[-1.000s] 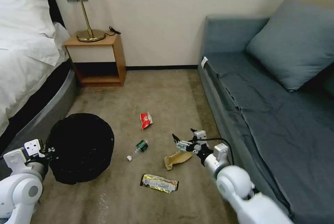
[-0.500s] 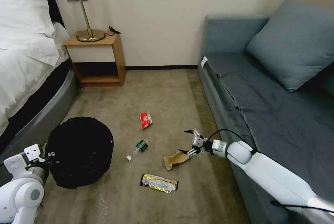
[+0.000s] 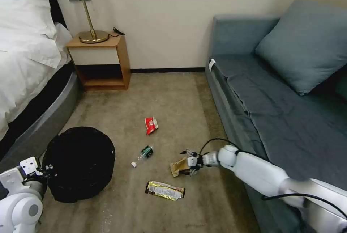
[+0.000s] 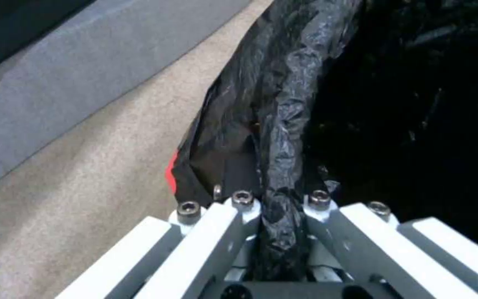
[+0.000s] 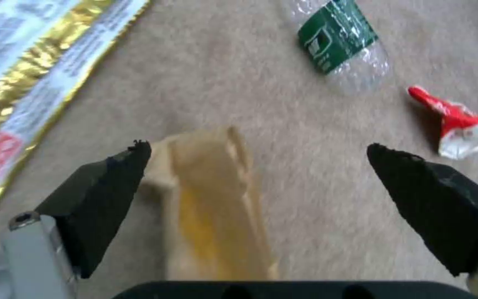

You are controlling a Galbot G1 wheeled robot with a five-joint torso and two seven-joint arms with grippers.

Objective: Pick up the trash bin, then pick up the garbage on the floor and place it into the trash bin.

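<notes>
The right gripper (image 5: 258, 149) is spread wide over the brown paper (image 5: 217, 207) on the carpet (image 3: 173, 95). The left gripper (image 4: 280, 207) pinches the rim of the trash bin (image 3: 81, 160) beside the bed (image 3: 32, 77).

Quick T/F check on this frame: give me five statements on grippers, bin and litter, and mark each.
1. The left gripper is clamped on the black bag rim of the trash bin. True.
2. The right gripper is shut on the crumpled brown paper. False: its fingers are spread open, with the paper between them.
3. The red snack packet lies inside the bin. False: it lies on the carpet.
4. The mini bottle lies on its side on the floor. True.
5. The gold bar wrapper is on the sofa. False: it lies on the carpet.
</notes>
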